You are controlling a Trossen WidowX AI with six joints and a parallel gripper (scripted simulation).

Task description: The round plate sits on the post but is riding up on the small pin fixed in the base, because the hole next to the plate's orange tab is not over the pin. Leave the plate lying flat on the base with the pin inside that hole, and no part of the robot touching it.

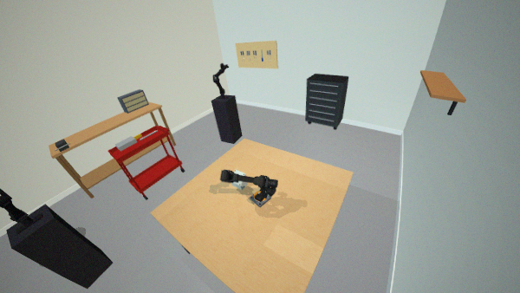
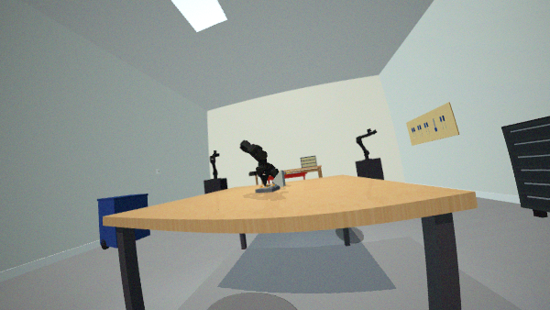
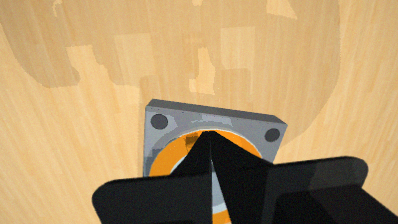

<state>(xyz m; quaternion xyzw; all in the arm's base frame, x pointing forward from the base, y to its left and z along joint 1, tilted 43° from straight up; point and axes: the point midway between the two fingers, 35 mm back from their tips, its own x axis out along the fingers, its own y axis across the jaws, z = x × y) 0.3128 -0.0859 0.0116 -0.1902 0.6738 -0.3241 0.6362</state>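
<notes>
base [image 3: 155, 145]: grey block on table, the landmark | plate [image 3: 167, 162]: orange ring lying on base, mostly hidden, pin unseen | tab [image 3: 190, 143]: just left of fingertips | gripper [image 3: 211, 137]: fingers pressed together, empty, low over plate, likely poised to nudge tab round

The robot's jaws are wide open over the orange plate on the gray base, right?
Not quite. The jaws are shut, pressed together into one point with nothing between them; the wrist view shows it. The rest is right: the gripper is over the orange plate, which sits on the gray base.
</notes>
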